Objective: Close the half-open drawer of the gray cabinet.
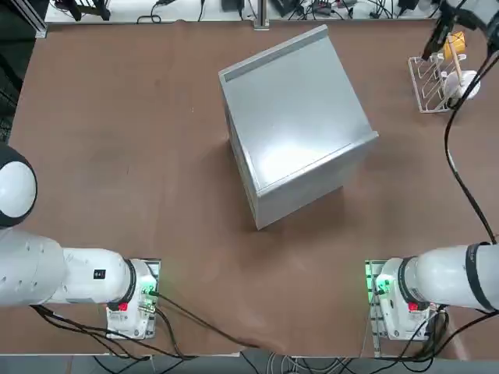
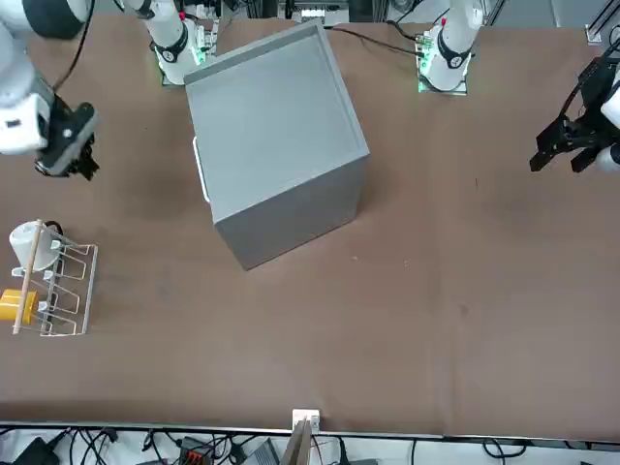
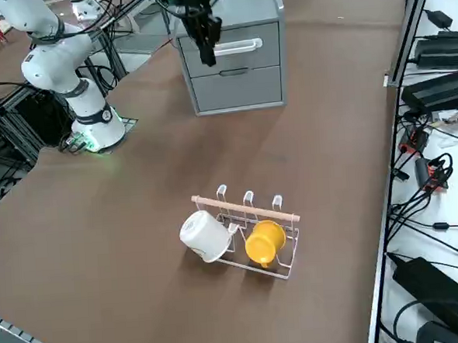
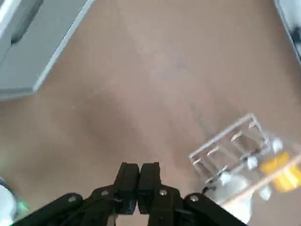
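Note:
The gray cabinet [image 1: 292,117] stands mid-table, turned at an angle, its front facing the robot's right. In the right side view its upper drawer [image 3: 240,40], which has a pale bar handle [image 3: 241,47], sits about flush above a lower one; no tan sides show. My right gripper [image 1: 431,48] hangs above the table at the far right, apart from the cabinet and close to the wire rack. In the wrist view its fingers [image 4: 129,175] are pressed together with nothing between them, and the cabinet's front [image 4: 33,44] lies some way off.
A small wire rack [image 1: 433,81] holding a white mug [image 3: 204,235] and a yellow mug [image 3: 264,243] stands at the far right edge. The arm's black cable [image 1: 460,167] trails over that side. Bare brown table lies between the rack and the cabinet.

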